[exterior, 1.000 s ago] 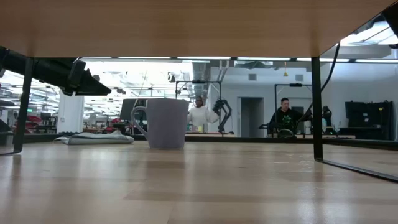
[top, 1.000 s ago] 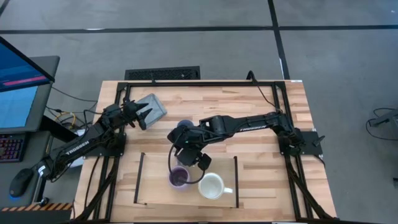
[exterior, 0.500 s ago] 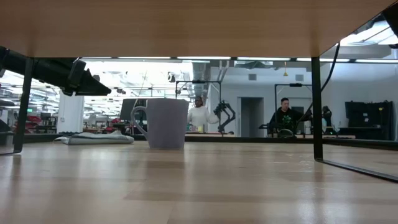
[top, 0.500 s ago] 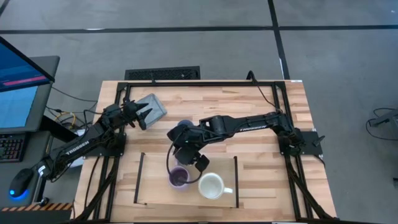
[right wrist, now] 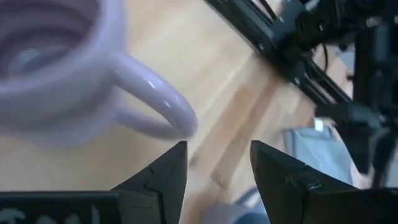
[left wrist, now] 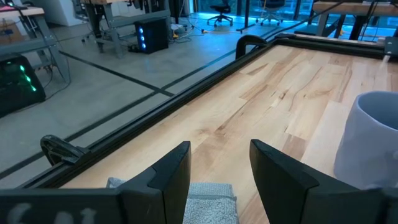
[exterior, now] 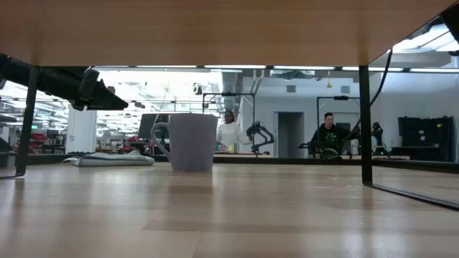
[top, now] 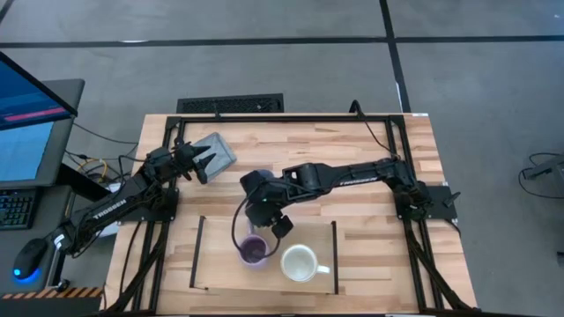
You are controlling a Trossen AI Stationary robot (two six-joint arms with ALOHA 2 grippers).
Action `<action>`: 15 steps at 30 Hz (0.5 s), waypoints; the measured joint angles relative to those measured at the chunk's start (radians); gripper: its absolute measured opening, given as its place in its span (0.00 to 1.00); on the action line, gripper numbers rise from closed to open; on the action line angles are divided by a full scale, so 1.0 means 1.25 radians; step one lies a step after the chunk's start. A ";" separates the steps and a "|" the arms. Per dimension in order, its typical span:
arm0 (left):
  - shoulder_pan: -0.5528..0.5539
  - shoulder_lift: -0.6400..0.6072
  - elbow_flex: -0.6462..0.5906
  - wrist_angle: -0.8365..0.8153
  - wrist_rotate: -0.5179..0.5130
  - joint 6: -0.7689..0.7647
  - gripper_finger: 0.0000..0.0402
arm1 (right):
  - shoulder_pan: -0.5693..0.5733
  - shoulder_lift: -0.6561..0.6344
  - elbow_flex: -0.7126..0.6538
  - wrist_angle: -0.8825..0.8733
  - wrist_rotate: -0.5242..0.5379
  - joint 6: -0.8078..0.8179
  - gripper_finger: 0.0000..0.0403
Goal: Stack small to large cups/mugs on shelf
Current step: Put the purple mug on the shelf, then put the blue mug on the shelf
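Observation:
The lilac-purple mug (top: 254, 251) and the wider white mug (top: 300, 262) stand side by side on their bases on the low wooden shelf (top: 220, 264). My right gripper (top: 267, 218) hangs open above the shelf's far edge, just beyond the purple mug (right wrist: 50, 62), whose handle (right wrist: 161, 106) points toward the fingers. The small blue mug (exterior: 192, 141) stands upright on the table behind the shelf; in the high view my right wrist covers it. My left gripper (top: 201, 160) waits open over the grey pad (top: 216, 150) at the far left.
The shelf's black end bars (top: 199, 251) (top: 335, 257) rise beside the mugs. A black frame (top: 291, 117) runs along the table's far edge. People stand in the room behind the table.
My right gripper has rolled about its own line and tipped a little while staying over the shelf's far edge. Its wrist now covers the blue mug, which showed beside it in the high view a second ago. No mug has moved.

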 joint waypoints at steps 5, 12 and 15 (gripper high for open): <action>0.000 0.000 0.000 0.000 0.000 0.000 0.39 | -0.020 -0.009 0.000 -0.022 0.035 0.000 0.49; 0.000 0.000 0.000 0.000 0.000 0.003 0.39 | -0.060 -0.032 0.001 -0.062 0.036 0.026 0.49; 0.000 0.000 0.000 0.000 0.000 0.003 0.39 | -0.073 -0.061 0.000 -0.098 0.037 0.052 0.49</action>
